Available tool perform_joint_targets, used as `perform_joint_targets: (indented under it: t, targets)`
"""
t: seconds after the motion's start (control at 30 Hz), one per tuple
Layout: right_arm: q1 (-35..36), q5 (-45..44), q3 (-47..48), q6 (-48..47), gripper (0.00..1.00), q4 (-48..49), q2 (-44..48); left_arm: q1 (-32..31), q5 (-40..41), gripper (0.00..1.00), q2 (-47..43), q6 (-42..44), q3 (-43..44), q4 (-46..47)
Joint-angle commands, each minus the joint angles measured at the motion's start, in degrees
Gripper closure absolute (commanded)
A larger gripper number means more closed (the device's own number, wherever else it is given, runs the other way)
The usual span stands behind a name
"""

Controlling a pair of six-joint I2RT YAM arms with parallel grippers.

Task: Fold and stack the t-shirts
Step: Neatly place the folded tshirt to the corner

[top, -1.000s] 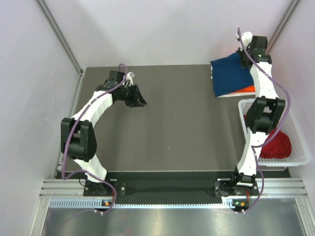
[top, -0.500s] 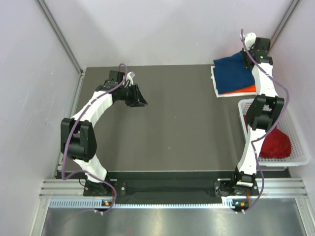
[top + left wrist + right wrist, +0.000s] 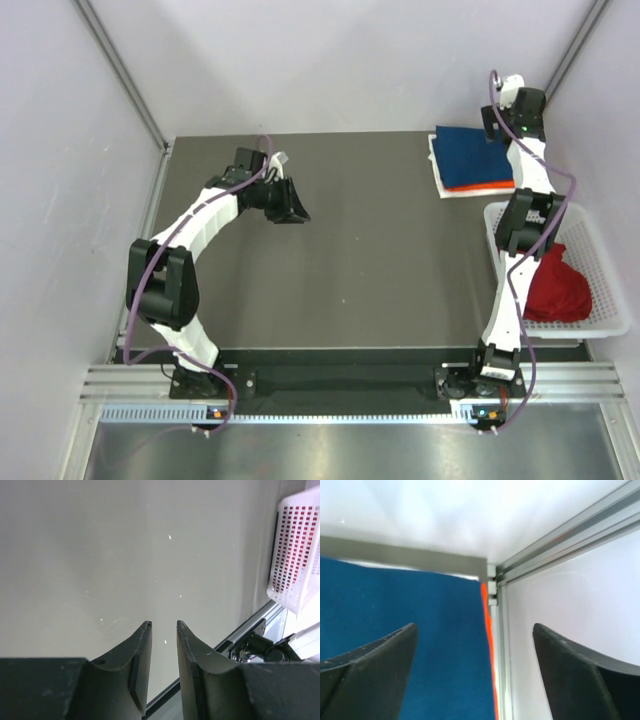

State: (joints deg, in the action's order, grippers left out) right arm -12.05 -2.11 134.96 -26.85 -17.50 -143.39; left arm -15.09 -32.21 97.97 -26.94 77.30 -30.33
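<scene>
A folded navy blue t-shirt lies flat on top of an orange-red t-shirt at the table's far right corner. My right gripper hangs over the stack's far right edge. In the right wrist view its jaws stand wide open and empty, above the blue cloth and the thin orange edge. A crumpled dark red t-shirt sits in the white basket. My left gripper hovers over bare table just left of the middle. Its jaws are a narrow gap apart, holding nothing.
White cloth peeks out under the stack. The lattice basket stands at the table's right edge, beside the right arm. Walls and a metal frame post close in the far right corner. Dark tabletop stretches between the arms.
My right gripper has opened and let go of the blue t-shirt, which now lies flat on the stack. It drew back toward the far corner. The left gripper shifted slightly right.
</scene>
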Motion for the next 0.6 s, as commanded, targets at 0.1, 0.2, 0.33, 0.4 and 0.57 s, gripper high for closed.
perform_joint_targets:
  t: [0.1, 0.2, 0.33, 0.4, 0.57]
  targets:
    - [1.6, -0.5, -7.9, 5.0, 0.00, 7.8, 15.1, -1.3, -0.7, 0.67, -3.4, 1.3, 1.0, 1.8]
    - [3.0, -0.4, -11.1, 9.2, 0.00, 3.9, 21.8, -1.3, -0.5, 0.66, -5.4, 2.1, 1.5, 1.6]
    - [3.6, 3.5, -15.8, 19.2, 0.00, -4.6, 31.4, -1.3, -2.1, 0.65, -8.5, 1.0, 2.0, 1.8]
    - [4.5, 5.7, -20.0, 25.6, 0.00, -9.9, 38.8, -1.3, -2.5, 0.65, -11.3, -0.3, 1.9, 3.3]
    - [6.9, 13.4, -35.0, 42.3, 0.00, -16.4, 57.3, -1.2, -2.6, 0.64, -19.4, -4.5, 0.7, 9.6]
